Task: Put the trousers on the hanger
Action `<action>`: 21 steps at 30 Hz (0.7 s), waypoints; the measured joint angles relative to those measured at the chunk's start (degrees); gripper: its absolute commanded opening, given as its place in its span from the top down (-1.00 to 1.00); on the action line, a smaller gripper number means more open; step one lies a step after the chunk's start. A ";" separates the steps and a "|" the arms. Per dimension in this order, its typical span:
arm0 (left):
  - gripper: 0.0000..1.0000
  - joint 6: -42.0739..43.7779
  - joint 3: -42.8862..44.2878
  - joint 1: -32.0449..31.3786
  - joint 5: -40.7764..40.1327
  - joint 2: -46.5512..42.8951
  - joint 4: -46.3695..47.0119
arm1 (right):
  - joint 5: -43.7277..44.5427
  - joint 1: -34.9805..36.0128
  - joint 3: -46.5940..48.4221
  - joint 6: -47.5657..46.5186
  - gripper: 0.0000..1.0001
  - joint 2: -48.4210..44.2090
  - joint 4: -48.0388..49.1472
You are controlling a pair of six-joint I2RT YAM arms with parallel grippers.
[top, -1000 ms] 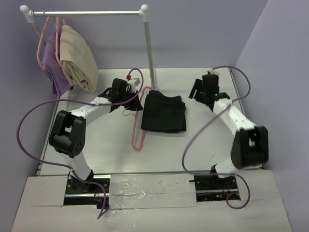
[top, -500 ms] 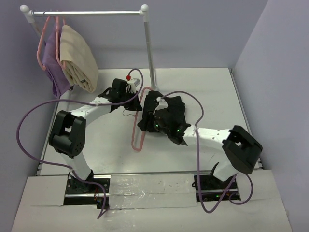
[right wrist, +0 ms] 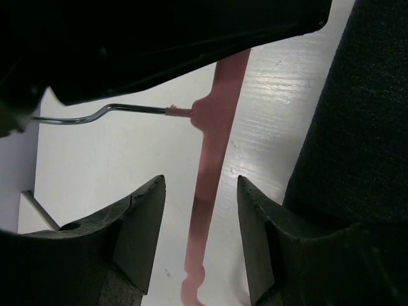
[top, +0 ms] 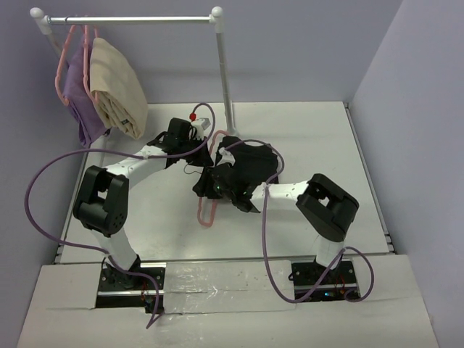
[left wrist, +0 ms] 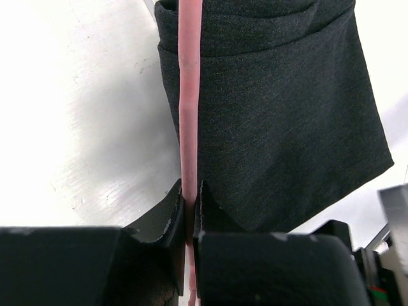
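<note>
- The trousers [top: 250,167] lay folded in the counter's [top: 326,138] middle, nearer its far edge.
- The hanger [top: 206,212] ran along their left side, touching them.
- Left jaws pinched the hanger's bar.
- Right jaws stood spread, that bar between them.

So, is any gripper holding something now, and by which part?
The left gripper clamps the hanger on its pink bar, beside the trousers. The right gripper is open and holds nothing.
</note>
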 measured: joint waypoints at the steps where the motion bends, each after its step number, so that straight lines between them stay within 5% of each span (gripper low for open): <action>1: 0.99 0.00 0.00 0.00 0.00 0.00 -0.02 | 0.02 0.00 0.35 0.33 -0.08 0.55 -0.13; 2: 0.99 0.02 0.00 0.00 -0.04 0.00 -0.04 | 0.09 0.00 0.59 0.50 -0.01 0.90 -0.37; 6: 0.99 0.17 0.00 0.00 -0.35 0.00 -0.11 | -0.04 -0.22 1.68 1.64 1.00 2.75 -0.70; 9: 0.79 0.28 0.00 0.28 -0.74 -0.02 -0.63 | -1.57 -0.74 1.90 4.28 1.00 3.21 -0.72; 11: 0.26 0.59 0.00 0.26 -1.07 -0.17 -0.85 | -2.62 -1.05 1.90 4.81 1.00 3.21 -0.59; 15: -0.23 3.19 0.02 0.26 -2.64 -1.01 -2.23 | -5.44 -1.70 1.46 5.07 1.00 2.95 -0.20; 17: -0.71 4.35 0.37 0.26 -3.32 -1.79 -3.39 | -7.63 -2.10 0.90 5.14 1.00 2.58 0.68; 19: -0.98 5.42 1.81 0.24 -4.13 -2.58 -5.40 | -9.40 -2.36 0.17 5.31 1.00 1.88 1.01; 21: -0.99 6.03 3.34 0.26 -5.14 -3.82 -6.95 | -11.56 -2.54 -0.31 5.40 1.00 1.14 1.84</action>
